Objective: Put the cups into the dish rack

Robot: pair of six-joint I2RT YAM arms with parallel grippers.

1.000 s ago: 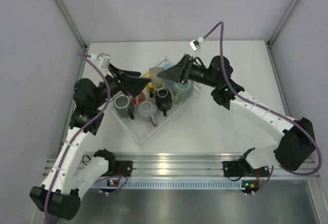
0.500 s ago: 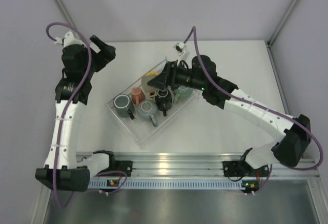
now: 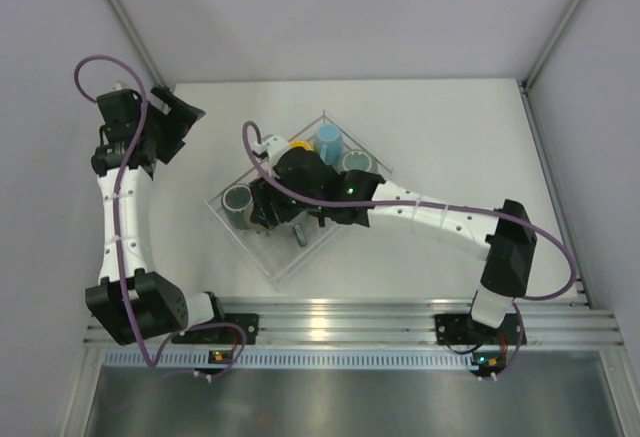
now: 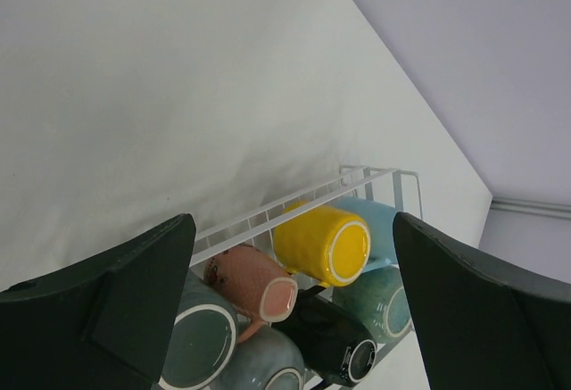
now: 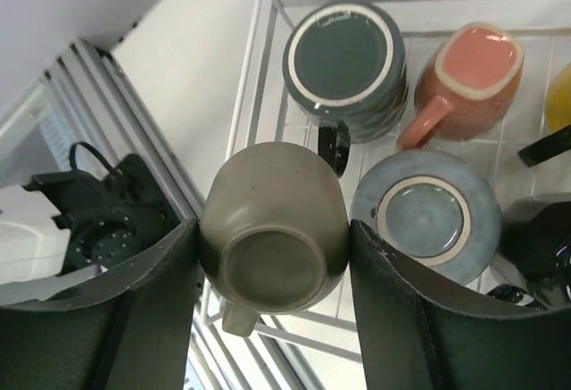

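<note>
Bright, even, diffuse light; shadows are faint and soft. Beyond the left end effector (image 4: 290, 229) the white table (image 4: 178, 95) looks nearly washed out, and its dark fingers (image 4: 116, 319) show little detail. The small olive ceramic mug (image 5: 272, 220) between the right end effector's (image 5: 272, 252) fingers is sharp. The brushed metal rail (image 3: 340, 312) glares.

Right pincer (image 5: 272, 271) grips upturned olive mug (image 5: 272, 216), apparently above rack (image 5: 253, 73) corner.

Cups (image 4: 332, 245) sit packed inside the dish rack (image 3: 277, 265) — rack mid-table (image 3: 450, 137).
</note>
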